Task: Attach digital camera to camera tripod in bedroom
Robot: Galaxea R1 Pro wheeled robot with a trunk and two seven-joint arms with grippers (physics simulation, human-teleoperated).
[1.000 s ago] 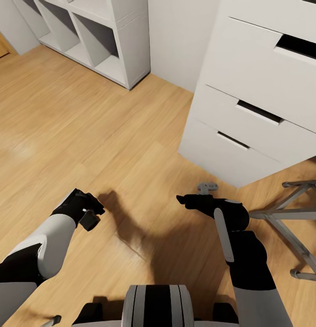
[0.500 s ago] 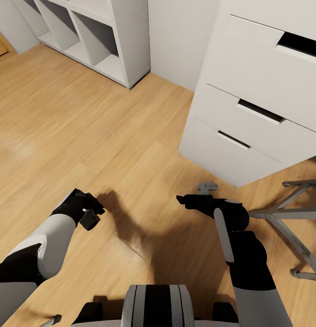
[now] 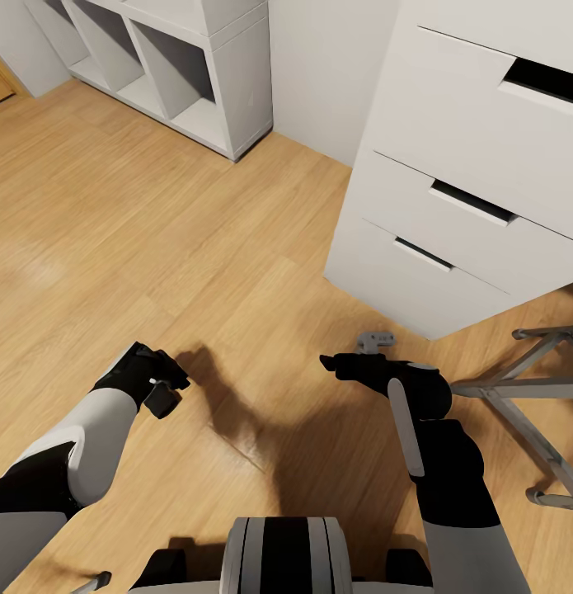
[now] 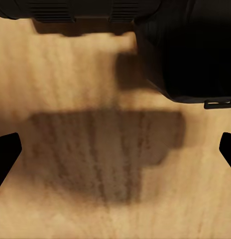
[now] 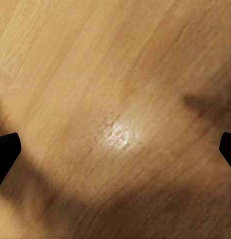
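At 11 to 12 o'clock in the head view, white cube shelves point(image 3: 195, 74), open compartments showing just their own pale walls. From 1 to 3 o'clock, a white drawer unit point(image 3: 451, 148), three drawers with a dark slot at each upper edge, contents hidden. Between and below, light wood plank floor point(image 3: 154, 231). At 3 to 4 o'clock, against the frame edge, the silver legs of the camera tripod point(image 3: 525, 388) splayed over the floor, head out of frame; a small grey piece point(image 3: 375, 339) mounted on the right gripper's wrist, too small to identify. At 8 o'clock, left gripper point(image 3: 164, 392) held low over the floor; in the left wrist view point(image 4: 115, 144) fingertips point(image 4: 6, 152) spread wide at opposite edges, plain planks and shadow between, gripping nothing. Off to one side there, a black boxy bulk point(image 4: 190, 55) with a small lug at its lower edge; impossible to tell whether the digital camera or part of the robot. At 5 o'clock, right gripper point(image 3: 329, 361) pointing toward the left arm, well apart from the tripod legs; in the right wrist view point(image 5: 115, 144) fingertips point(image 5: 6, 149) likewise wide apart over bare, glossy floorboards, touching nothing.
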